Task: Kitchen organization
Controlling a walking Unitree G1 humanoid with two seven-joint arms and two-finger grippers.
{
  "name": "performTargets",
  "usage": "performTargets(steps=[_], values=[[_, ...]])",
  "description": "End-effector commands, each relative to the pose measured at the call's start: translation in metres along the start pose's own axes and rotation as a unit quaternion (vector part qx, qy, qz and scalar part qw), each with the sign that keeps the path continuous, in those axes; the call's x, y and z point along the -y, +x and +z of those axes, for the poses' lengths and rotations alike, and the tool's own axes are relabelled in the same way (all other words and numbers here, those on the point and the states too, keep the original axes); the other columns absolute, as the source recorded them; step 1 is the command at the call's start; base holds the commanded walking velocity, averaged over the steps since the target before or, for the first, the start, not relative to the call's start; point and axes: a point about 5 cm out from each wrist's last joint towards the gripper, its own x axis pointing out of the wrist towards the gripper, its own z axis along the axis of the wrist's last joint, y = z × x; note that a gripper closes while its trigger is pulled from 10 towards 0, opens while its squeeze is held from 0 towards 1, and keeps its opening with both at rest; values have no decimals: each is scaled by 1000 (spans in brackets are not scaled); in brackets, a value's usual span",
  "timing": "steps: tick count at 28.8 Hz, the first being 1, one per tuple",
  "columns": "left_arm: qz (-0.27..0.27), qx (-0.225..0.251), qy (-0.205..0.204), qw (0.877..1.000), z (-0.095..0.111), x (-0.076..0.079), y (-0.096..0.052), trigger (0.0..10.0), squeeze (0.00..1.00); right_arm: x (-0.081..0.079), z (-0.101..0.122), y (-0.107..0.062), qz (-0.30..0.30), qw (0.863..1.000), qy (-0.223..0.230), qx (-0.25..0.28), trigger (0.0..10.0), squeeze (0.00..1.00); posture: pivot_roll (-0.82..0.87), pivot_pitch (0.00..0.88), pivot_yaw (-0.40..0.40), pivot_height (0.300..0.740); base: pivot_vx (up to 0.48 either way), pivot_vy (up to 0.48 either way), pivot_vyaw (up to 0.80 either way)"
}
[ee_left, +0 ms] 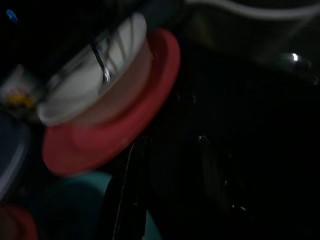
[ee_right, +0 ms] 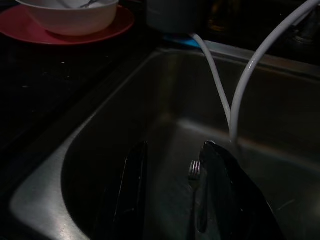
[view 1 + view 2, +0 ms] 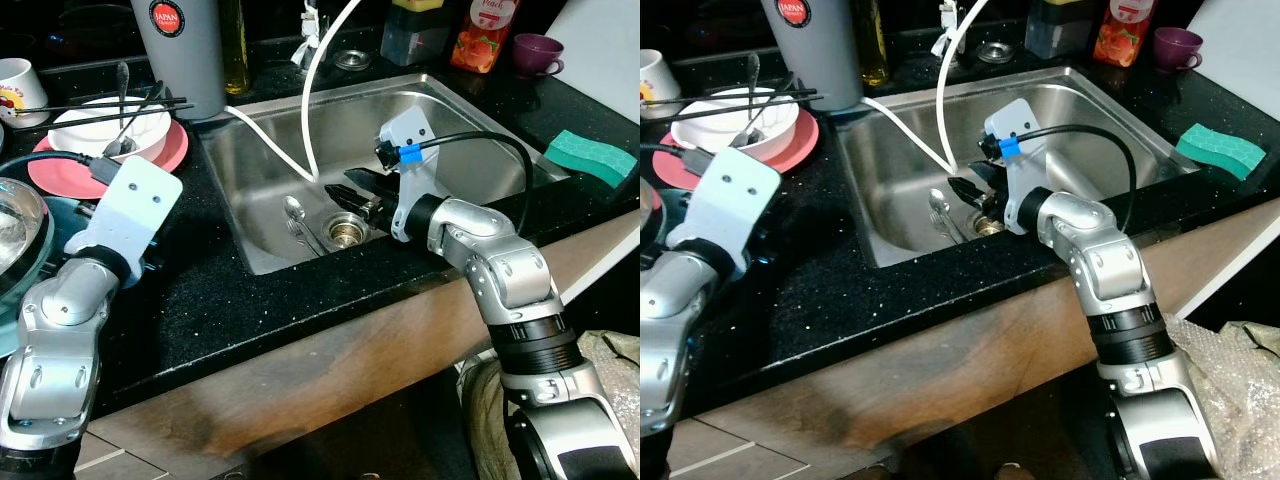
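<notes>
A steel sink (image 3: pixel 470 120) is set in the black counter. On its floor, left of the drain (image 3: pixel 347 230), lie a spoon (image 3: pixel 293 210) and a fork (image 2: pixel 193 170). My right gripper (image 3: pixel 350 195) is above the sink, open; in the right wrist view the fork's tines show between its fingers (image 2: pixel 135 190), untouched. My left gripper (image 1: pixel 172 140) hovers open over the counter beside a red plate (image 3: pixel 60 175) that holds a white bowl (image 3: pixel 95 125) with cutlery and chopsticks.
A white hose (image 3: pixel 318 90) loops into the sink. A tall grey container (image 3: pixel 180 50), an oil bottle (image 3: pixel 235 45), a juice carton (image 3: pixel 485 30) and a purple cup (image 3: pixel 537 52) line the back. A green sponge (image 3: pixel 590 155) lies right; a glass bowl (image 3: pixel 20 225) sits far left.
</notes>
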Motion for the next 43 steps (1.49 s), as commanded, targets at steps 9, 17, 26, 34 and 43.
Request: performTargets(steps=[9,17,26,34,43], values=[[-72,-63,161,982,-24,3,-16,10000,0,2,-3,-1,-2,1000,0,-3,10000,0,65,94,-45,740,0,0,0],[-59,-82,239,966,-32,-13,-14,10000,0,1,-1,0,-1,1000,-1,-1,10000,0,64,88,-44,740,0,0,0],[-35,-105,292,950,-42,-33,-11,10000,0,2,-1,-1,-2,1000,-2,-1,10000,0,61,86,-42,740,0,0,0],[6,-155,337,929,-60,-65,-11,10000,0,2,-1,-1,-2,1000,-1,-2,10000,0,61,95,-44,740,0,0,0],[39,-151,342,927,-58,-80,-7,10000,0,2,-1,-1,-2,1000,-1,-3,10000,0,62,96,-45,740,0,0,0]])
